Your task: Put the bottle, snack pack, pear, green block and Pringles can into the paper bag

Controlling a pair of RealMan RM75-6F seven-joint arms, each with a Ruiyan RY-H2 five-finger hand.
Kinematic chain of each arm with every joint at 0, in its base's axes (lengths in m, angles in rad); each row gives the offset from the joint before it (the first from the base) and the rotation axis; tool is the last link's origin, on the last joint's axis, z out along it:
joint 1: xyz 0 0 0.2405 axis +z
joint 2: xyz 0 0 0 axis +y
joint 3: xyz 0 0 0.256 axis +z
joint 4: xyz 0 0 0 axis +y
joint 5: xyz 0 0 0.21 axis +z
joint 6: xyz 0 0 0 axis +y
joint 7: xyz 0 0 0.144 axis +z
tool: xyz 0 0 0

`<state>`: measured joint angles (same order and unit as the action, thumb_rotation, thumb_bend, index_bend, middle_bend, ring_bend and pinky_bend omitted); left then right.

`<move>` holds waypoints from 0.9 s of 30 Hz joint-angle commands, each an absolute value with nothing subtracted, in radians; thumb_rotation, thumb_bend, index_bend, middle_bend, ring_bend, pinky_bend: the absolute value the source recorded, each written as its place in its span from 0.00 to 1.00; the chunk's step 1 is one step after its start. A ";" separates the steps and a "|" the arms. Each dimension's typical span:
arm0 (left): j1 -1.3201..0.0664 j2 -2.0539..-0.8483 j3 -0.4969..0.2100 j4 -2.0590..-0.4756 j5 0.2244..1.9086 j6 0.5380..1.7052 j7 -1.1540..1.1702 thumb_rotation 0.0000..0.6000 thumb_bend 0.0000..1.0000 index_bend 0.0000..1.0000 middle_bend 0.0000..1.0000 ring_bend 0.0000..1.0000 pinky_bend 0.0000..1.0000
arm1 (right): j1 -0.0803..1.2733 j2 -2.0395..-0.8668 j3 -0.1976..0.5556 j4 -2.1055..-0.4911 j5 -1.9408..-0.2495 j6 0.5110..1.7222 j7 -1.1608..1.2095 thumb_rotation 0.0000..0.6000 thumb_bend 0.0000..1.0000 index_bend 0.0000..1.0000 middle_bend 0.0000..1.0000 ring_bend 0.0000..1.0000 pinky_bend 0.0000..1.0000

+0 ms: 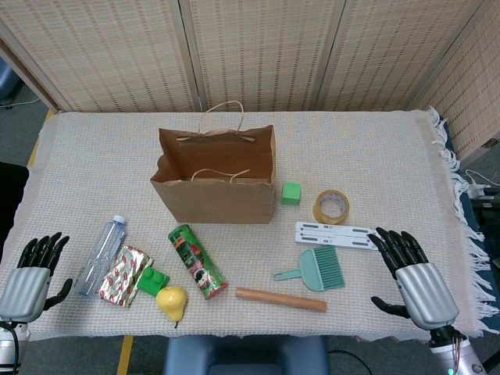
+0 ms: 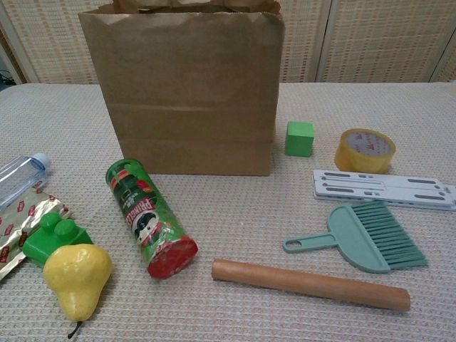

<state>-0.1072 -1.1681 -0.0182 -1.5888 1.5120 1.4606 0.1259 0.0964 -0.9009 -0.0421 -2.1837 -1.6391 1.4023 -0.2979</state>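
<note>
The brown paper bag [image 1: 215,187] [image 2: 189,92] stands upright and open at mid-table. In front of it to the left lie the clear bottle [image 1: 101,255] [image 2: 20,174], the foil snack pack [image 1: 123,275] [image 2: 14,228], a green studded block [image 1: 152,280] [image 2: 53,236], the yellow pear [image 1: 171,301] [image 2: 77,278] and the green Pringles can [image 1: 198,262] [image 2: 149,217] on its side. A green cube [image 1: 291,192] [image 2: 299,137] sits right of the bag. My left hand [image 1: 31,273] hovers open at the front left edge. My right hand [image 1: 414,277] hovers open at the front right. Neither holds anything.
Right of the bag lie a yellow tape roll [image 1: 331,206] [image 2: 365,149], a white slotted strip [image 1: 334,234] [image 2: 385,189], a teal hand brush [image 1: 316,269] [image 2: 367,239] and a wooden rolling pin [image 1: 281,299] [image 2: 310,283]. Folding screens stand behind the table.
</note>
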 commanded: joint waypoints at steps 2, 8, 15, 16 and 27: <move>-0.108 -1.165 -0.018 -1.593 1.511 1.460 0.126 1.00 0.36 0.00 0.00 0.00 0.03 | 0.095 -0.903 -0.039 -2.180 -1.645 1.408 -0.290 1.00 0.00 0.00 0.00 0.00 0.00; -0.103 -1.157 -0.010 -1.621 1.503 1.448 0.116 1.00 0.36 0.00 0.00 0.00 0.03 | 0.091 -0.902 -0.043 -2.177 -1.651 1.402 -0.284 1.00 0.00 0.00 0.00 0.00 0.00; -0.102 -1.099 0.003 -1.807 1.359 1.335 0.097 1.00 0.36 0.00 0.00 0.00 0.03 | 0.091 -0.901 -0.049 -2.182 -1.660 1.391 -0.276 1.00 0.00 0.00 0.00 0.00 0.00; -0.105 -1.090 0.002 -1.834 1.333 1.317 0.097 1.00 0.36 0.00 0.00 0.00 0.03 | 0.091 -0.900 -0.049 -2.183 -1.660 1.390 -0.274 1.00 0.00 0.00 0.00 0.00 0.00; -0.200 -1.130 -0.053 -1.949 1.119 1.209 0.247 1.00 0.35 0.00 0.00 0.00 0.02 | 0.102 -0.895 -0.045 -2.191 -1.663 1.372 -0.249 1.00 0.00 0.00 0.00 0.00 0.00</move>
<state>-0.1718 -1.1048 -0.0354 -1.9436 1.1563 1.2209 0.1969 0.1014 -0.8947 -0.0446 -2.1908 -1.6633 1.3720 -0.2496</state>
